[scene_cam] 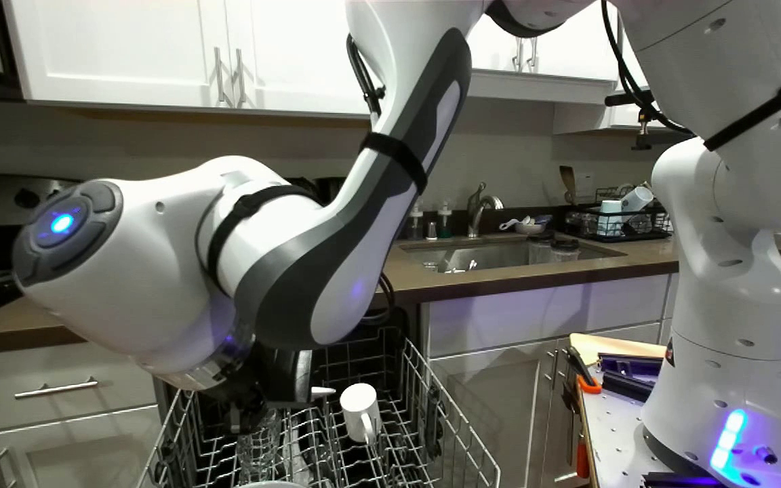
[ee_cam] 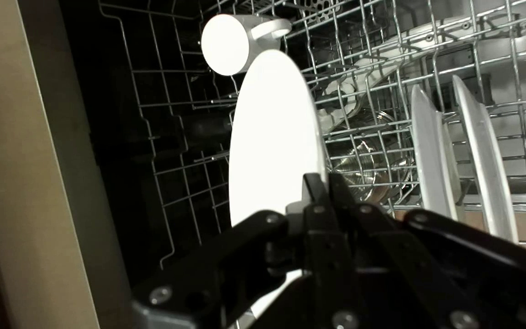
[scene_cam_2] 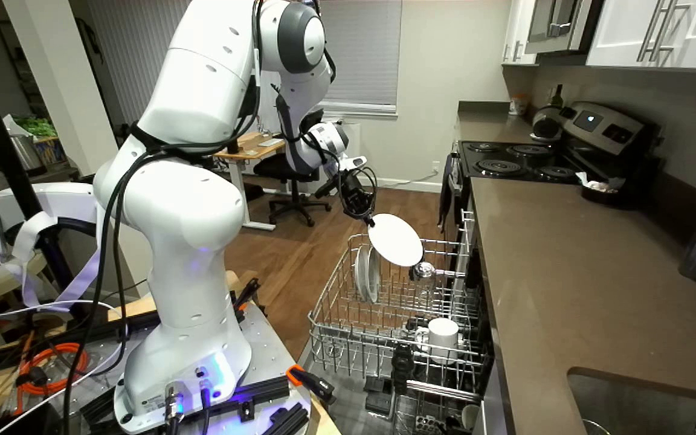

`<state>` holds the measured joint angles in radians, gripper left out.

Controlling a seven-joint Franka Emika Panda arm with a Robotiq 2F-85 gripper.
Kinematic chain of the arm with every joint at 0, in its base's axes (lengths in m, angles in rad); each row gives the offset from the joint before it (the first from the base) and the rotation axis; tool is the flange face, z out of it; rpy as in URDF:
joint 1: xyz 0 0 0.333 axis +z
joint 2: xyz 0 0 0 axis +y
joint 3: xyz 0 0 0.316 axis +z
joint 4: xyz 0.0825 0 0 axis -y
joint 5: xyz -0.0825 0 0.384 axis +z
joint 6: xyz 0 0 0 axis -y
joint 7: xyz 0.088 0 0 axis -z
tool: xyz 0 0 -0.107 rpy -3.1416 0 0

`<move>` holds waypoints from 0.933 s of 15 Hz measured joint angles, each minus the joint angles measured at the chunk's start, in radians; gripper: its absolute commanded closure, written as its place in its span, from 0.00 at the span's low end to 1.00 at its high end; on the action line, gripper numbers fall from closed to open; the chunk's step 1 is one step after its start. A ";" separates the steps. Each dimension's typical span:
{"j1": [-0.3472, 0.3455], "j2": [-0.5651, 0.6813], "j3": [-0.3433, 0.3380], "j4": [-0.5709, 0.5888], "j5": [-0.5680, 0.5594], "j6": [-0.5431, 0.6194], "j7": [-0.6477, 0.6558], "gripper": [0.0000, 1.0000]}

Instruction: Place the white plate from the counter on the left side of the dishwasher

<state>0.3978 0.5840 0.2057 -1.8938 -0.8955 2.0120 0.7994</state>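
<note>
The black two-finger hand (ee_cam: 326, 182) is clamped closed on the rim of the round white plate (ee_cam: 273, 132), which extends toward 11 o'clock in the wrist view, above the grey metal wire rack (ee_cam: 520, 101).

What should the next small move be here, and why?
Probably a slight turn of the white plate toward the angle of the standing plates, before any lowering. The gripper holds it by the rim above the dishwasher rack, and in the wrist view its face shows broadly while they show almost edge-on, so it may not slot in beside them as it is.
</note>
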 measured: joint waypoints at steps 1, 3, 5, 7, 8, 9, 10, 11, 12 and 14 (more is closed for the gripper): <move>0.000 0.004 -0.001 0.000 0.000 0.007 0.000 0.94; 0.003 0.013 -0.008 0.003 0.000 0.006 0.000 0.95; 0.007 0.018 -0.015 0.004 0.000 0.006 0.000 0.95; 0.009 0.018 -0.016 0.004 0.000 0.006 0.000 0.95; 0.009 0.019 -0.016 0.004 0.000 0.007 0.000 0.95; 0.009 0.021 -0.016 0.003 0.000 0.009 0.000 0.95; 0.009 0.023 -0.017 0.001 0.000 0.016 0.000 0.95; 0.009 0.024 -0.017 -0.002 0.000 0.031 0.000 0.95; 0.009 0.024 -0.018 -0.006 0.000 0.048 0.000 0.95; 0.009 0.024 -0.022 -0.016 0.000 0.092 0.000 0.95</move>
<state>0.4065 0.6083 0.1839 -1.9102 -0.8955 2.1044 0.7998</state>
